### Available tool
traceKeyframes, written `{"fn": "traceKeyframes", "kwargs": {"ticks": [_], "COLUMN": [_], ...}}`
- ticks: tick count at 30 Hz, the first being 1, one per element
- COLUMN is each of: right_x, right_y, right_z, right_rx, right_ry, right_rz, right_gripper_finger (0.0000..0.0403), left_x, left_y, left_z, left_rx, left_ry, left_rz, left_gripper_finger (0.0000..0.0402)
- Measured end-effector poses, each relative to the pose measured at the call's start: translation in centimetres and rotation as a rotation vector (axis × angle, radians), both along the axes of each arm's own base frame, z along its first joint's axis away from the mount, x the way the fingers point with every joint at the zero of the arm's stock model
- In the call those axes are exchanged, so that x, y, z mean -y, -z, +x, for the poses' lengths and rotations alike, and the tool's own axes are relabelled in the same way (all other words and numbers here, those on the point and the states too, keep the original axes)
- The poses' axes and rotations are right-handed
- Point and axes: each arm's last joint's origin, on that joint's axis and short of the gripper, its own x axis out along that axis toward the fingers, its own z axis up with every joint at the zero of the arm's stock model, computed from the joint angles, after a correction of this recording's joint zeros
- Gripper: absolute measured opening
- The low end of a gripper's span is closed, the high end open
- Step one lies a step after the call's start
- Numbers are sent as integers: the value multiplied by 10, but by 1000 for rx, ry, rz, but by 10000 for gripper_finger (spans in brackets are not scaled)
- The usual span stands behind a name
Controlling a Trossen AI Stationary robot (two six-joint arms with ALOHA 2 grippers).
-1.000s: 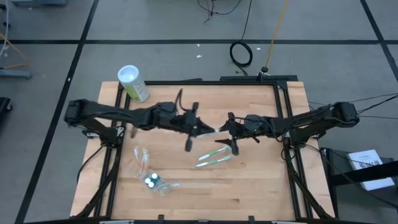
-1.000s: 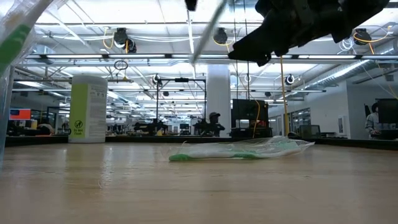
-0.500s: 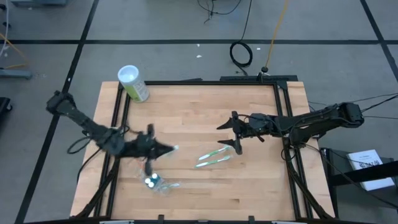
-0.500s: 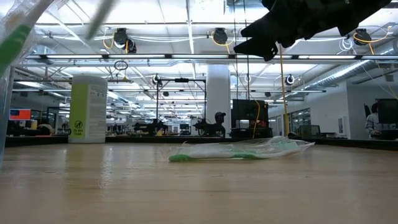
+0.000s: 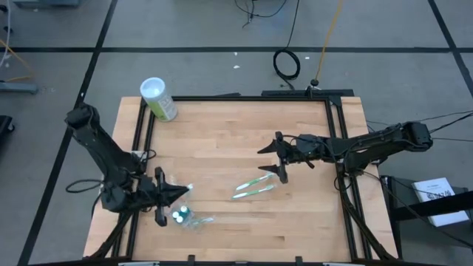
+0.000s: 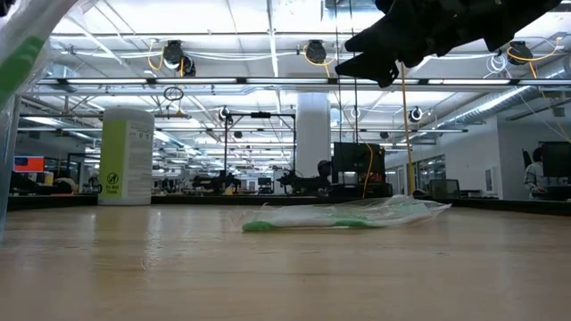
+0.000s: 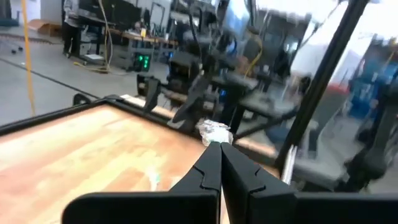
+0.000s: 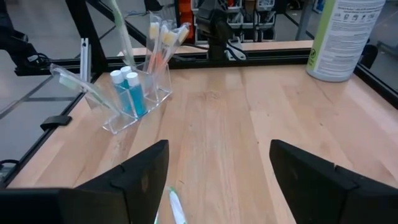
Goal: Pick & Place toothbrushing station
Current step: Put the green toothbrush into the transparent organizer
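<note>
Left gripper [image 5: 179, 193] clamped on a wrapped toothbrush [image 7: 213, 130] just above the clear holder [image 8: 134, 102] near the table's [image 5: 295, 229] front-left. Inside the holder: white-capped tubes [image 8: 126, 90] and orange-accented brushes [image 8: 163, 38]. Right gripper [image 5: 272, 157] open, empty, above mid-table, near two green wrapped toothbrushes [image 5: 253, 187] lying flat. Green canister [image 5: 158, 99] at back-left corner; label print too small to read.

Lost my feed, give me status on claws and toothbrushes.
Left claw shut on a toothbrush, above the clear holder. Right claw open, hovering over wrapped toothbrushes. Nothing in the way.
</note>
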Motion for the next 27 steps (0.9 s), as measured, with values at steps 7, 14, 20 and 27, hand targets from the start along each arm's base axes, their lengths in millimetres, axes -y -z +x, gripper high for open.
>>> {"fn": "traceKeyframes", "kwargs": {"ticks": [7,14,20,27], "right_x": [0,0,0,0], "right_y": [-4,-7,-12,-14], "right_z": [1,2,3,3], "right_rx": [44,77,137,159], "right_ry": [-2,-19,-27,-28], "right_rz": [-13,-83,-127,-130], "right_gripper_finger": [270,270,270,270], "left_x": [12,26,32,39], "left_y": [15,36,51,69], "left_z": [12,17,23,28], "left_rx": [24,-7,-28,-65], "left_ry": [59,80,69,67], "left_rz": [-6,-63,-92,-79], "left_gripper_finger": [0,0,0,0]}}
